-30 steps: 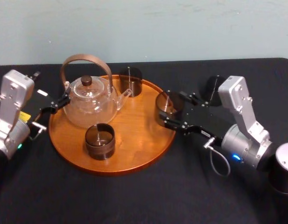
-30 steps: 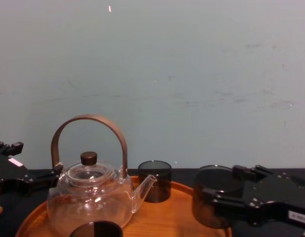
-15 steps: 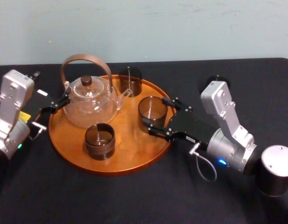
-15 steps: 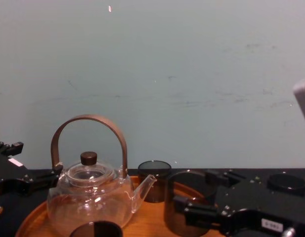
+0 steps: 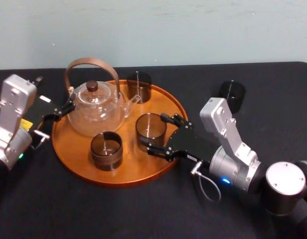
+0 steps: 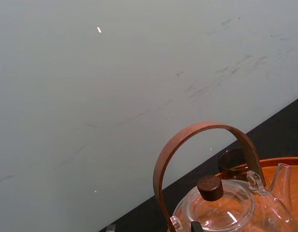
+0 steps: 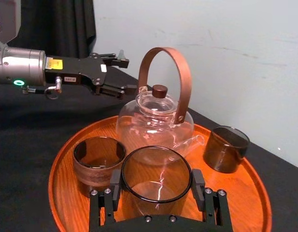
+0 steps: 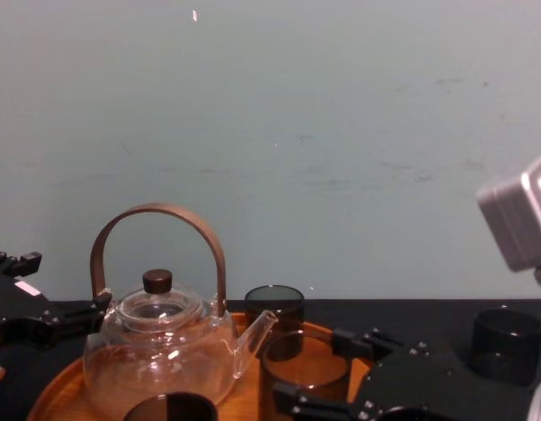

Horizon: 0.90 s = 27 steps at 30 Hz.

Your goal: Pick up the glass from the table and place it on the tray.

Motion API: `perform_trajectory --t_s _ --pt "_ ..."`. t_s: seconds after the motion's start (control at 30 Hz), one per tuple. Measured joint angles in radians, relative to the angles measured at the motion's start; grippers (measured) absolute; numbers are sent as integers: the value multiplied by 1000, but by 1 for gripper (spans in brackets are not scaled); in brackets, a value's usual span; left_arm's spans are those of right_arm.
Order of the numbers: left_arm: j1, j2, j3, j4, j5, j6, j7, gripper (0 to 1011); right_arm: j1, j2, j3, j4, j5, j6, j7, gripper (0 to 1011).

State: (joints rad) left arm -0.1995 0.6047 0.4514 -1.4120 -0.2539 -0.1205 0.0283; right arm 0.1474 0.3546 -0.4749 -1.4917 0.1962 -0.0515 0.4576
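Right claw (image 5: 157, 133) has carried the glass (image 5: 150, 126) over the tray (image 5: 78, 160).

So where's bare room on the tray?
Free: the right half of the round orange-brown wooden tray, between the front dark glass cup, the back dark glass cup and the rim, where the right claw holds the smoky glass. Crowded: left half, around the clear glass teapot.

Looking steeply down on the tray (image 5: 128, 169) from the head; facing across it low and close from the chest; angling upward beside it from the left wrist, down across it from the right; sharing it throughout.
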Motion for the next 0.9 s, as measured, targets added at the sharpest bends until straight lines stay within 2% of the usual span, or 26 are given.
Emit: perform_trajectory --t_s 0.9 --pt "0 0 0 0 0 0 0 1010 31 -49 -29 116 -29 -68 5 892"
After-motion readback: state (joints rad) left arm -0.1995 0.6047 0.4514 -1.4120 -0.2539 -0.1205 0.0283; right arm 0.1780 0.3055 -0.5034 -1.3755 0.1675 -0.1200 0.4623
